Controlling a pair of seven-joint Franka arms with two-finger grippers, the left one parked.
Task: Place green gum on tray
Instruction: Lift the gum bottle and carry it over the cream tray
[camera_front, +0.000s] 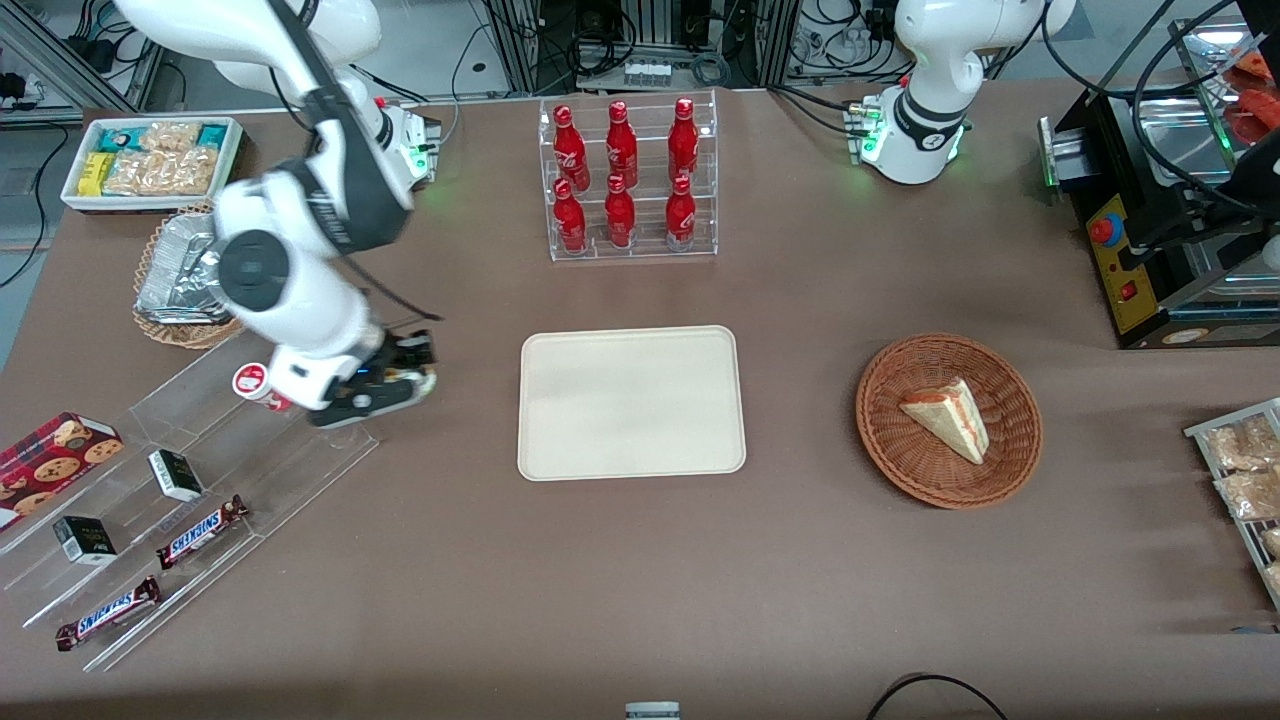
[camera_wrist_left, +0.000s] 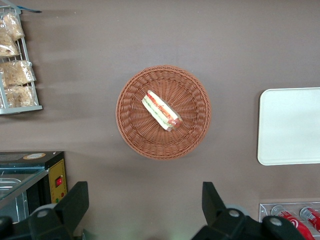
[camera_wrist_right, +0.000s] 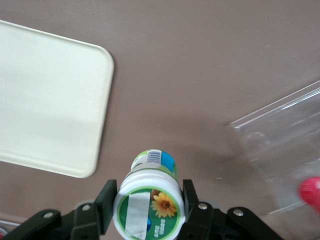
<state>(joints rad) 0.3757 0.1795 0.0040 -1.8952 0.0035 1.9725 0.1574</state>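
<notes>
One gripper (camera_wrist_right: 148, 212) gripping green gum (camera_wrist_right: 150, 205), beside tray (camera_front: 630, 402)

Green gum (camera_wrist_right: 150, 207): white-and-green lid, sunflower print, green-blue label. Held by black gripper (camera_wrist_right: 149, 210). Tray (camera_front: 630, 402): plain cream. Neighbouring bottle (camera_front: 252, 382): lid seemingly red-and-white.

Front overhead view, wrist views downward, sharing tray (camera_front: 630, 403)

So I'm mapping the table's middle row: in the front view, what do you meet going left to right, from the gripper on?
gripper holding the green gum → tray → wicker basket with a sandwich
</notes>
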